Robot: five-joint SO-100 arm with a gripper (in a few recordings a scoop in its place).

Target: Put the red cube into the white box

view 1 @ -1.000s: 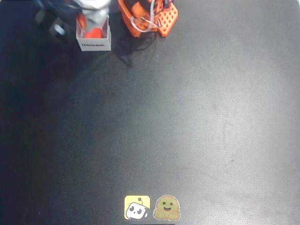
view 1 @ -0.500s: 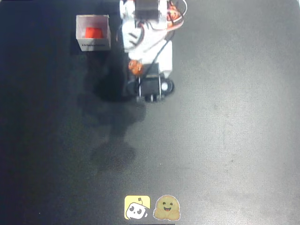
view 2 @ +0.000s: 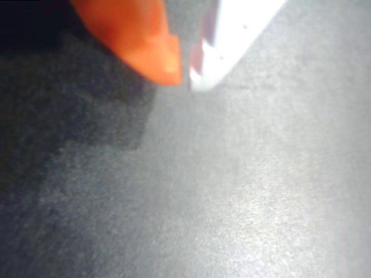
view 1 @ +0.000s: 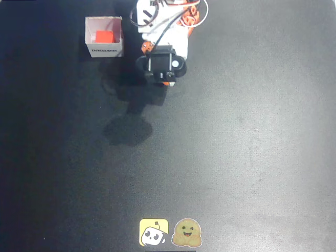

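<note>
The white box [view 1: 105,51] stands at the top left of the overhead view, its printed side facing down the picture. Inside it lies the red cube [view 1: 104,36], resting on the box floor. My gripper [view 1: 167,82] hangs to the right of the box, over the bare dark mat and well apart from it. In the wrist view the gripper [view 2: 185,78] shows an orange finger [view 2: 145,40] and a white finger [view 2: 232,40] whose tips meet, with nothing between them and only mat below.
The arm's base [view 1: 163,16] sits at the top centre, right of the box. Two stickers, a yellow one [view 1: 154,232] and a tan smiling one [view 1: 187,233], lie at the bottom edge. The arm's shadow falls on the mat [view 1: 236,147] below the gripper.
One second ago the gripper was over the box. It has since moved away to the right and down the picture, leaving the red cube in the box.
</note>
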